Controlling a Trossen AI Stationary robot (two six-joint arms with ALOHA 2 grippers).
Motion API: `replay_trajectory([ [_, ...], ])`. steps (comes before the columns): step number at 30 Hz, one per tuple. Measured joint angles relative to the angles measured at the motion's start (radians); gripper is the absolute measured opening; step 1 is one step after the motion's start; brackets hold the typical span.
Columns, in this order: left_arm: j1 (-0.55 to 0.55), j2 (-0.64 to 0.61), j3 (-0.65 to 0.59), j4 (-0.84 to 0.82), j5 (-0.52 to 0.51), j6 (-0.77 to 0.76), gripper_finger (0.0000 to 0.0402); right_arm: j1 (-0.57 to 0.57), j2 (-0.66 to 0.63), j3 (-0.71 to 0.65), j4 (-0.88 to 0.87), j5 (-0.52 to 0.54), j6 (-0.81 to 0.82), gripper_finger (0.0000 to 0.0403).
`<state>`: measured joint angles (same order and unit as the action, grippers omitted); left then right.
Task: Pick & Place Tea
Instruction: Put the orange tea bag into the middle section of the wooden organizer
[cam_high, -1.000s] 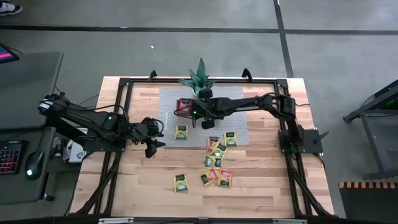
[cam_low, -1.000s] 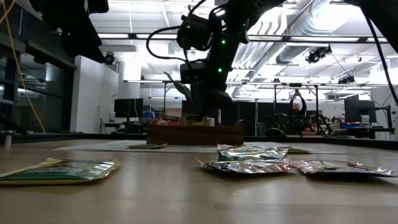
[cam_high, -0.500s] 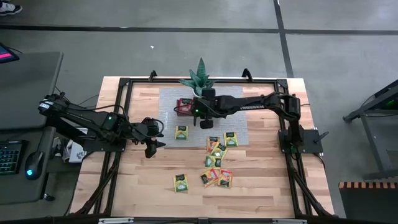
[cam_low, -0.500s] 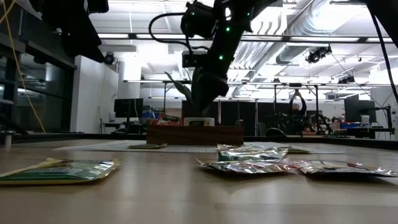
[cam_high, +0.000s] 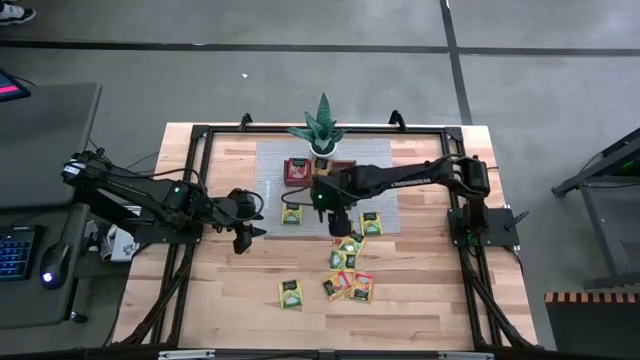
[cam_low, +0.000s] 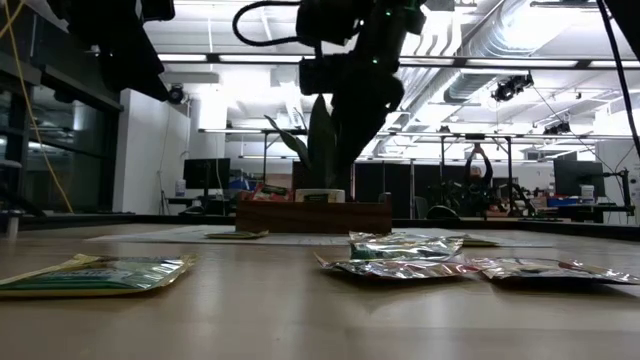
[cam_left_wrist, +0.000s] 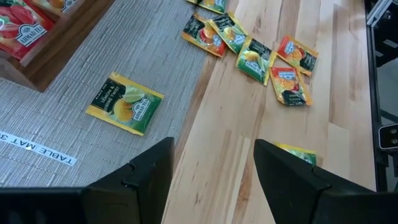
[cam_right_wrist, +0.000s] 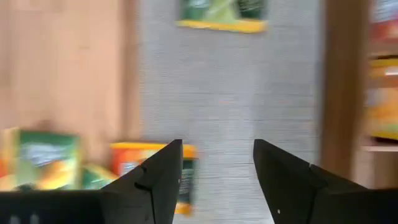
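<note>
My right gripper (cam_high: 336, 214), fingers spread and empty, hangs at frame centre above the scattered tea (cam_high: 347, 262), ready for one. My left gripper (cam_high: 243, 229) waits centre-left, spread too.

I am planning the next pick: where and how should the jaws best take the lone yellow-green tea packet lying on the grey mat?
The yellow-green tea packet lies flat and alone on the grey mat, so probably come straight down from above and pinch across two opposite edges; nothing crowds it. The right gripper, jaws open, is nearest.
</note>
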<state>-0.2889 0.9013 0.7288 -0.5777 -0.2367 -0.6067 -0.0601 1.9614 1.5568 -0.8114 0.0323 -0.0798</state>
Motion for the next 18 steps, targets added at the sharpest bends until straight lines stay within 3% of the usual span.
replay_trajectory([
  [5,0.0,0.0,0.0,0.0,0.0,0.0,0.022,-0.006,0.0,-0.053,0.007,-0.173,0.028,0.0186],
  [18,0.0,0.0,0.0,0.0,0.0,0.0,0.022,-0.034,0.0,-0.184,0.02,-0.155,0.054,0.0235],
])
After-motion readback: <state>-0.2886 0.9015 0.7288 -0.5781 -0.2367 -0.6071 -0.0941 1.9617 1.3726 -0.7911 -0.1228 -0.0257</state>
